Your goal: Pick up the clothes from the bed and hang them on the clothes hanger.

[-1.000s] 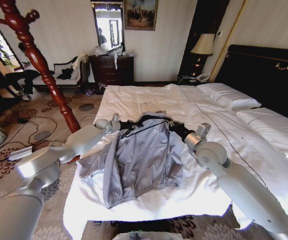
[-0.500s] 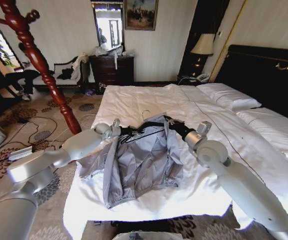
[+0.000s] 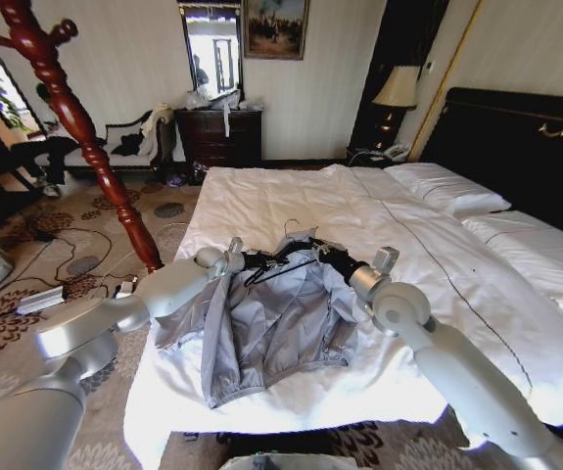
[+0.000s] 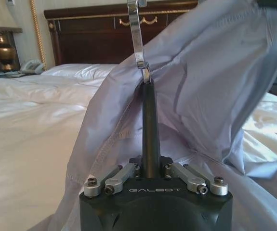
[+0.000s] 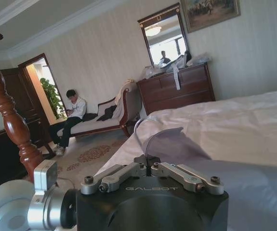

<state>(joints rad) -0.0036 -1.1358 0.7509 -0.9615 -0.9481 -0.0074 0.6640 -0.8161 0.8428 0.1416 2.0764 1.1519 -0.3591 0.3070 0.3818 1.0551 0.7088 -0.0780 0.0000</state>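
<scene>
The jacket [image 3: 276, 328] is lying spread on the near part of the bed [image 3: 438, 245], its hem gathered toward 6 o'clock and its collar raised toward 12 o'clock. Both arms are reaching in over it from 7 and 5 o'clock. The left gripper [image 3: 258, 260] is sitting at the left shoulder of the jacket; in the left wrist view its jaws are closed together on the black bar of the hanger [image 4: 151, 130], with the wire hook [image 4: 137, 36] rising above and grey fabric draping around it. The right gripper [image 3: 328, 251] is sitting at the right shoulder, touching the collar; its jaws are together. Farther off, at 10 o'clock, a red-brown wooden stand [image 3: 80, 127] is leaning up from the carpet beside the bed. The pillows [image 3: 447, 188] are lying at 2 o'clock against the black headboard [image 3: 526, 137].
</scene>
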